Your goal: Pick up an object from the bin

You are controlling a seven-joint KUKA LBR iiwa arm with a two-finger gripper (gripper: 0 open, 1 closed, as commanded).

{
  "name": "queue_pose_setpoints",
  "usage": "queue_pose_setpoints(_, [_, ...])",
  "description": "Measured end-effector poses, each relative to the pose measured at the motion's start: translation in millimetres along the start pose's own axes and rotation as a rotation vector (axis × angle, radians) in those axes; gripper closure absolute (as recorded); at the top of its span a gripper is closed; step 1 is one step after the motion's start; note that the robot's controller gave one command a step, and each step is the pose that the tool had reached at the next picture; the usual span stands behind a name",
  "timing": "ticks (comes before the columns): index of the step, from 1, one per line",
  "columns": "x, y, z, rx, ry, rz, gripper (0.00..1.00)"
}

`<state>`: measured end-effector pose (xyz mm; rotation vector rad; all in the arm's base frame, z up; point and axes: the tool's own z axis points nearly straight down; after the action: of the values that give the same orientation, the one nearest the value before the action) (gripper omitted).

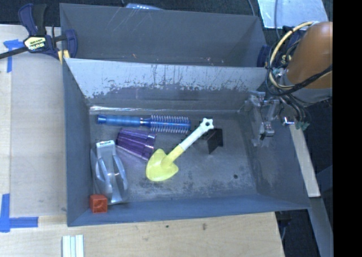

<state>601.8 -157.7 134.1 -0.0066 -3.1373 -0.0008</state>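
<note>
My gripper (pixel 264 127) hangs over the bin's right sloping wall, well above the floor. Nearest to it, to its left, a small black block (pixel 214 139) stands on the bin floor. A yellow toy shovel (pixel 176 153) lies aslant beside the block, its white handle end pointing up right and its blade down left. Nothing shows under the gripper but the bare wall.
A blue hairbrush (pixel 144 121) lies along the back of the floor. A purple cup (pixel 136 143) lies on its side below it. A grey metal tool (pixel 110 169) and a red cube (pixel 98 203) sit at the front left corner.
</note>
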Motion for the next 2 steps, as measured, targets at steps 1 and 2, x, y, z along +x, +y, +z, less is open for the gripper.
queue_pose_setpoints(1, [-1.6, 0.5, -5.2, 0.001, -0.007, -0.003, 0.0])
queue_pose_setpoints(2, [37.2, 56.1, 25.3, 0.002, -0.007, -0.066, 0.0])
